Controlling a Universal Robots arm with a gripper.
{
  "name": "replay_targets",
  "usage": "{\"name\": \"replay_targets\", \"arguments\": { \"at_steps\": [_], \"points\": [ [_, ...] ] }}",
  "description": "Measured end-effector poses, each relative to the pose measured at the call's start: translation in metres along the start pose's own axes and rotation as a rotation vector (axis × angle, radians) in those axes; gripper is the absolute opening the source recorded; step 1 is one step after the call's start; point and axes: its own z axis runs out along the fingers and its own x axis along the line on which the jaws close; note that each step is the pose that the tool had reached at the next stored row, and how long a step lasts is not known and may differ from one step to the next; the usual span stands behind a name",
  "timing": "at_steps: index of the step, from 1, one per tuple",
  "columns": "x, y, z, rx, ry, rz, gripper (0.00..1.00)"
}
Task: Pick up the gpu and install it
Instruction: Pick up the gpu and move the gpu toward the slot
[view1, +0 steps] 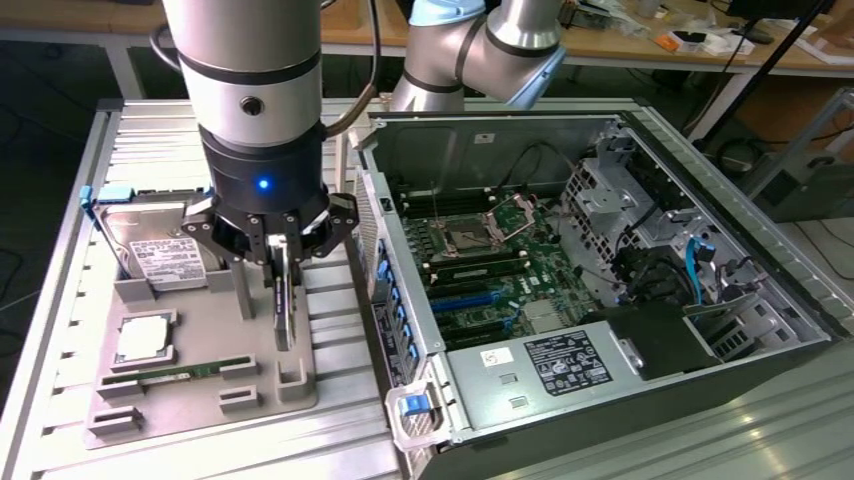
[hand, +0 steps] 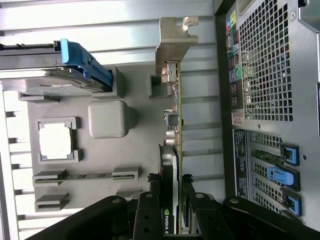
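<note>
The gpu (view1: 282, 300) hangs on edge above the grey holder tray (view1: 200, 395), a thin dark card with its silver end bracket (hand: 172, 45) at the far end. My gripper (view1: 283, 255) is straight above it, one finger on each flat face. In the wrist view the two black fingers (hand: 152, 192) press against the card's sides near the fan end, so the gripper (hand: 171, 180) is shut on the gpu (hand: 175, 125). The card's lower edge is clear of the tray (hand: 135, 150).
In the tray lie a silver hard drive (view1: 160, 250), a square processor (view1: 144, 340) and a narrow memory stick (view1: 187, 372). The open computer case (view1: 747, 330) stands close on the exterior view's right, its motherboard (view1: 501, 265) exposed. The case's rear wall (hand: 265, 75) is beside the card.
</note>
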Motion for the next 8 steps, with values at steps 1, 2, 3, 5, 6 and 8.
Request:
{"name": "replay_targets", "arguments": {
  "at_steps": [1,2,3,5,6,8],
  "points": [
    [0.0000,0.0000,-0.0004,0.0000,0.0000,0.000,0.27],
    [0.0000,0.0000,-0.0007,0.0001,0.0000,0.000,0.27],
    [0.0000,0.0000,-0.0010,0.0000,0.0000,0.000,0.27],
    [0.0000,0.0000,-0.0018,0.0001,0.0001,0.000,0.27],
    [0.0000,0.0000,-0.0020,0.0000,0.0000,0.000,0.27],
    [0.0000,0.0001,-0.0027,0.0001,0.0000,0.000,0.27]
  ]
}}
